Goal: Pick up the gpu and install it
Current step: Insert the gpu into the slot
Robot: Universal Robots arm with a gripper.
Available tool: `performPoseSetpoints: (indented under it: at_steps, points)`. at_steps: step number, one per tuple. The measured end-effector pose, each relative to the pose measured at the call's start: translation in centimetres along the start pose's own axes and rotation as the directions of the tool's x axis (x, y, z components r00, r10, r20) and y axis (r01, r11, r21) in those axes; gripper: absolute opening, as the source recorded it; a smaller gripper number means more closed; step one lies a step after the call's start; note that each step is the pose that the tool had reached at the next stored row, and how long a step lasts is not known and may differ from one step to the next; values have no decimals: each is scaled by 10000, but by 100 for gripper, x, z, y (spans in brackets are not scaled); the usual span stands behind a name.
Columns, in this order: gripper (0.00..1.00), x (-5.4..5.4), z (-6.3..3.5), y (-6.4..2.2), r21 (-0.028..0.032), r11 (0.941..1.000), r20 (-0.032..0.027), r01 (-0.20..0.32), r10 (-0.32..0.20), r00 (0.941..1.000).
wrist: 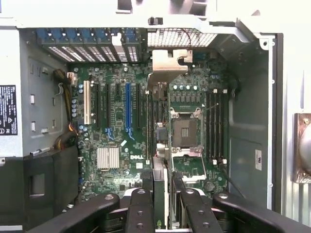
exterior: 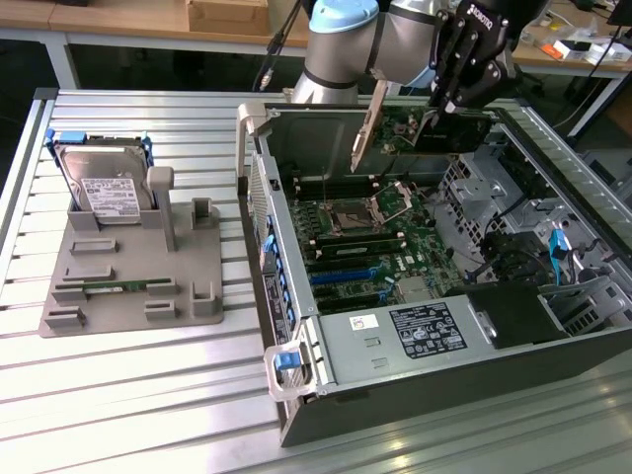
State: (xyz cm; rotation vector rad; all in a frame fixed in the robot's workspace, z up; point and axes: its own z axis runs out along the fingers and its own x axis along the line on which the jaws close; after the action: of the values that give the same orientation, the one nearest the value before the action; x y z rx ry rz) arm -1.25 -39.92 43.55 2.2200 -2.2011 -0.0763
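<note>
Gpu (exterior: 452, 134), thin black silver-bracketed card, is pinched by black gripper (exterior: 446, 105) above open grey computer case (exterior: 415, 407)

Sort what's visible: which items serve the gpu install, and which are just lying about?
In the job: long black gpu card with silver bracket, held by the black gripper; open dark computer case with green motherboard.
Lying about: silver hard drive with white label; grey holder tray; slim green memory stick.

Silver arm (exterior: 400, 41), blue joint cap (exterior: 341, 12), black end effector (exterior: 451, 101).
</note>
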Motion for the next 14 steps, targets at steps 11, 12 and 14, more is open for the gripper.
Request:
performPoseSetpoints:
  at_steps: [11, 12, 14]
  points:
    - [27, 0, 2, 0, -8, 9995, -15, 308, -308, 9995]
    - [27, 0, 2, 0, -8, 9995, -14, 308, -308, 9995]
    - [27, 0, 2, 0, -8, 9995, -14, 308, -308, 9995]
